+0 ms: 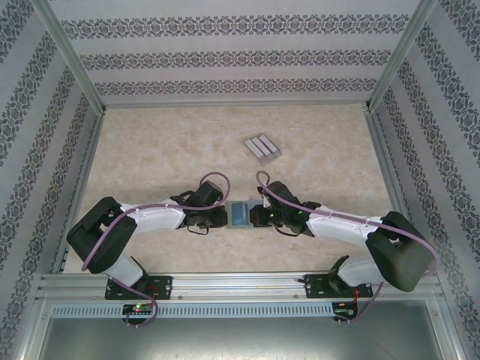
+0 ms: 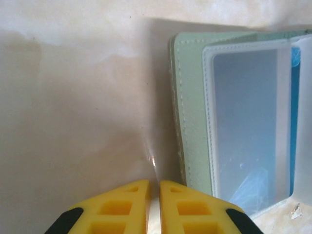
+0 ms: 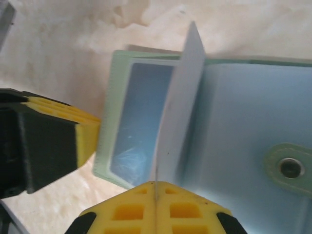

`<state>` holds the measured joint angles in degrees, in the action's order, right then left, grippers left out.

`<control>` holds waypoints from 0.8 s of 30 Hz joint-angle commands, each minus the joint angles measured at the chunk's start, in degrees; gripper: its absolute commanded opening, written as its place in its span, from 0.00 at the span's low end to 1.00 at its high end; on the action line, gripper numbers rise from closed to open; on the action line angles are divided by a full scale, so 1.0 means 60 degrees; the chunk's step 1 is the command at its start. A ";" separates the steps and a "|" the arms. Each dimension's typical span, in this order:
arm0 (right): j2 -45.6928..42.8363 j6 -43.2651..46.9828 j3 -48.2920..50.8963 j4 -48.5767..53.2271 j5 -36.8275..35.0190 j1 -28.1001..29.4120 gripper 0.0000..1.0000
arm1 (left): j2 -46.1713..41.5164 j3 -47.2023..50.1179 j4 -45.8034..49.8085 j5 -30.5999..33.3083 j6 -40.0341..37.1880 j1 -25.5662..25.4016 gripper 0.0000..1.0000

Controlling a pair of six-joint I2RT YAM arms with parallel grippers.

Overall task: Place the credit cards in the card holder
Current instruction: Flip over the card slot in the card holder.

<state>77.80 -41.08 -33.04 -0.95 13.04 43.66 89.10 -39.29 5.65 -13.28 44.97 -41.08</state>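
1. The left arm [image 1: 150, 219] lies low over the table [image 1: 165, 150]. Its elbow is folded out toward the left edge and its forearm reaches inward to the middle.
2. The right arm [image 1: 337, 225] mirrors it, with its elbow near the right edge and its forearm pointing left.
3. The card holder [image 1: 240, 215] lies open and flat between the two wrists, near the middle of the near edge. Its clear pockets face up.
4. The left gripper [image 2: 154, 204] has its yellow fingertips drawn almost together, with only a slit between them and nothing in it. They sit on the table just beside the card holder's left green edge.
5. The right gripper [image 3: 156, 204] has its fingertips pressed together on a thin pale leaf [image 3: 180, 107], which stands up on edge from the open holder. Whether this is a card or a pocket sleeve I cannot tell.
6. A blue card [image 2: 294, 122] shows through the pockets.
7. The snap tab [image 3: 290, 168] lies on the flap at the holder's right side.
8. A ribbed stand [image 1: 262, 148] sits well apart, toward the far edge.
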 commanded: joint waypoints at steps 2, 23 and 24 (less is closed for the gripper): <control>0.0198 0.0372 -0.0280 -0.0265 0.0301 0.0031 0.00 | -0.0100 0.0207 -0.0148 0.0354 0.0181 -0.0156 0.19; -0.0525 0.0859 -0.0269 -0.0563 0.0707 0.0150 0.49 | -0.1638 0.0754 -0.0102 0.0989 0.0342 0.0439 0.40; -0.0822 0.0885 -0.0203 -0.0334 0.0521 -0.0019 0.50 | -0.1664 0.0674 -0.0006 0.1003 0.0304 0.0494 0.41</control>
<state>76.88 -38.09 -35.79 -5.28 17.98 45.45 80.49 -33.78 2.48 -10.04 47.42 -39.24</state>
